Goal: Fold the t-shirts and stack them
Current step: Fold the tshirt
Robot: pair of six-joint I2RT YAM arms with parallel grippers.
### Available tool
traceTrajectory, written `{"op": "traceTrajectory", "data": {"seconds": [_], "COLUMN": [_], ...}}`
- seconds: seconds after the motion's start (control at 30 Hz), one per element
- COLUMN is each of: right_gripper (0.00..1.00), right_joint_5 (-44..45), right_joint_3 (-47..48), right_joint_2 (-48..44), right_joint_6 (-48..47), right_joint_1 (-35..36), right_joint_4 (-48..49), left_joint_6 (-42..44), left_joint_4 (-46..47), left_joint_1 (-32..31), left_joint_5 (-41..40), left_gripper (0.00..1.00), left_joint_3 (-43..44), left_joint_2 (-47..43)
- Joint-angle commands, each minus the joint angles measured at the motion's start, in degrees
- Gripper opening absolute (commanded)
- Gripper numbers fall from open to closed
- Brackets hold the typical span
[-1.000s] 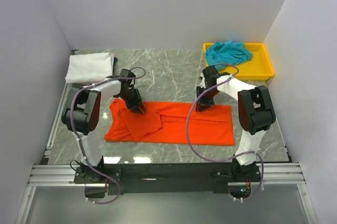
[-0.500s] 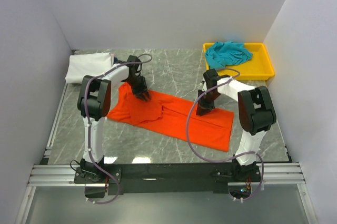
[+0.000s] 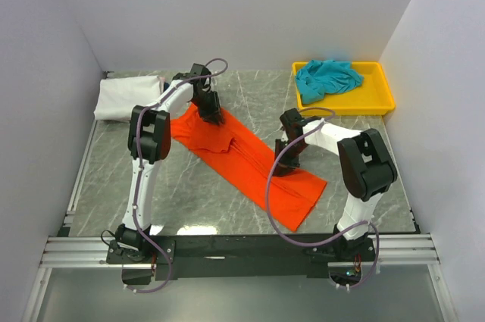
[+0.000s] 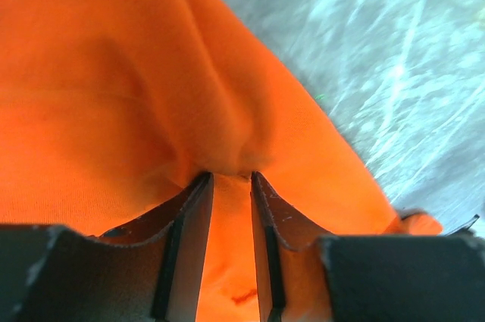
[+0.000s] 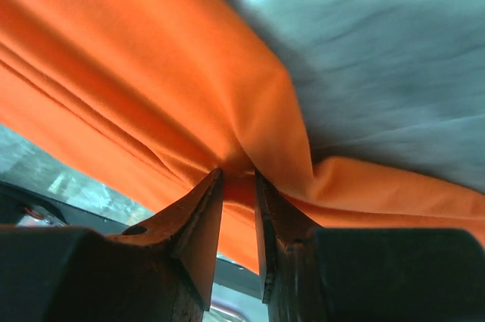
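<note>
The orange-red t-shirt [image 3: 250, 163] lies folded lengthwise as a long strip, running diagonally from far left to near right on the marble table. My left gripper [image 3: 211, 117] presses on the orange-red t-shirt [image 4: 114, 95] near its far-left end, fingers slightly parted. My right gripper [image 3: 282, 167] presses with slightly parted fingers on the orange-red t-shirt [image 5: 151, 72] along its right edge near the middle. A white t-shirt [image 3: 129, 98] lies folded at the far left. A teal t-shirt [image 3: 327, 76] is crumpled in the yellow tray [image 3: 379, 98].
The yellow tray stands at the far right corner. White walls close in the table [image 3: 250, 98] on the left, back and right. The metal base rail [image 3: 242, 250] with both arm mounts runs along the near edge.
Both grippers have swung the orange-red t-shirt round from lying level across the table to a diagonal: the left end went away and the right end came toward the near edge.
</note>
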Motion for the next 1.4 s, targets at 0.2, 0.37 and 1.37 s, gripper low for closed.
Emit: {"op": "traceTrajectory", "data": {"seconds": [0.2, 0.37, 1.37], "right_gripper": [0.31, 0.32, 0.32], "right_joint_5": [11.41, 17.13, 5.10], "right_joint_3": [2.93, 9.53, -1.61], "right_joint_2": [-2.38, -1.07, -4.06], "right_joint_6": [3.04, 1.45, -9.45], "right_joint_1": [4.13, 2.81, 6.58], "right_joint_4": [-5.53, -9.92, 1.50], "left_joint_6": [6.68, 6.42, -6.06], "left_joint_4": [8.68, 9.57, 15.98], "left_joint_1": [0.06, -0.03, 4.10], "left_joint_5": [0.26, 2.82, -4.29], "left_gripper": [0.41, 0.45, 0.51], "left_joint_3": [4.18, 5.41, -20.00], "left_joint_2": [4.12, -1.32, -9.61]}}
